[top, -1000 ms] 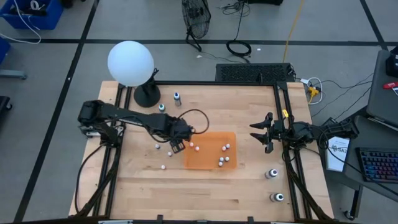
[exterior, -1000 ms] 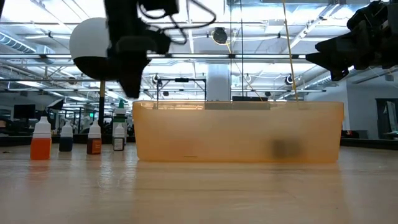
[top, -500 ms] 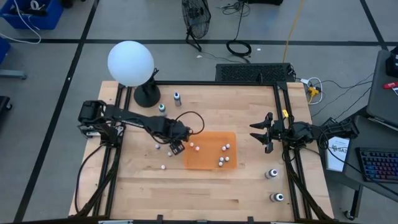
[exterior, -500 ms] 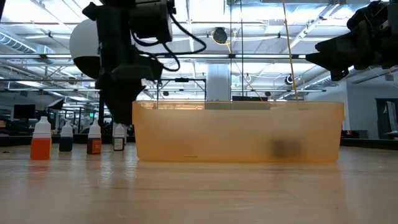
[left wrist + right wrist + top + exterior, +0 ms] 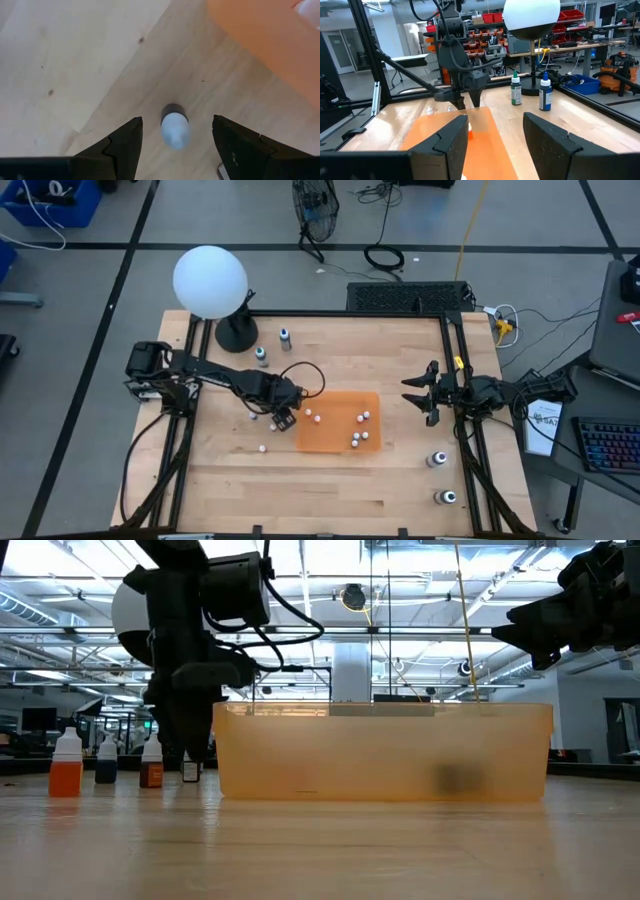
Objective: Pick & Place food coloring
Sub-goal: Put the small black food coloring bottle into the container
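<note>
The pale wooden table (image 5: 330,480) fills the middle of the high view, with a big white globe lamp on a black base (image 5: 210,282) at its upper left corner. A flat orange rectangular plastic tray (image 5: 338,421) lies at the centre, holding seven tiny white-capped food coloring bottles (image 5: 357,439). The dark left arm reaches in from the left edge, and the left gripper (image 5: 280,418) hangs just beside the tray's left side; its fingers stand apart, holding nothing, directly above one small white-capped dark bottle (image 5: 174,127) standing on the bare wood. The right gripper (image 5: 419,393) waits right of the tray with its fingers spread and empty. Two taller bottles (image 5: 285,337) stand near the lamp base, two grey ones (image 5: 437,459) at lower right, and other tiny loose bottles (image 5: 263,448) dot the wood left of the tray.
</note>
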Tool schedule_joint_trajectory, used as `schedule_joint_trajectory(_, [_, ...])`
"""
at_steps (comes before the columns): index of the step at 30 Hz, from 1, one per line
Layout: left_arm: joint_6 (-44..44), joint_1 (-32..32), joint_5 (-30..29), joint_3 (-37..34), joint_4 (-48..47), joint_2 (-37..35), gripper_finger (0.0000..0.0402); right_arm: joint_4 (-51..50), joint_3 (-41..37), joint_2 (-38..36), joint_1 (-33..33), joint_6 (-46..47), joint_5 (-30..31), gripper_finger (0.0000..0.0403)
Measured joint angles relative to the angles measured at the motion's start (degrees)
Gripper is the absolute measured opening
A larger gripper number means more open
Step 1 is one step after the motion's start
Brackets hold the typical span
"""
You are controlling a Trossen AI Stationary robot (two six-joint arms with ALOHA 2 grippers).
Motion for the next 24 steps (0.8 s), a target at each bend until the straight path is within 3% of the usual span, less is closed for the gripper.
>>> schedule_joint_trajectory(9, [0.59, 0.17, -0.07, 0.0, -0.02, 0.0, 0.0229, 0.0, 0.0, 0.0, 0.0, 0.0, 0.0, 0.0177])
schedule_joint_trajectory(13, [0.57, 0.8, 0.37, 0.0, -0.08, 0.0, 0.0182, 0.0, 0.0, 0.0, 0.0, -0.01, -0.02, 0.0177])
schedule_joint_trajectory(20, [0.84, 1.94, 1.37, 0.05, -0.15, 0.0, 0.0062, 0.0, 0.0, 0.0, 0.0, 0.0, -0.01, 0.0179])
schedule_joint_trajectory(24, [3.07, 2.03, 1.5, 0.24, -0.38, -0.02, 0.0056, 0.0, 0.0, 0.0, 0.0, 0.0, 0.0, 0.0176])
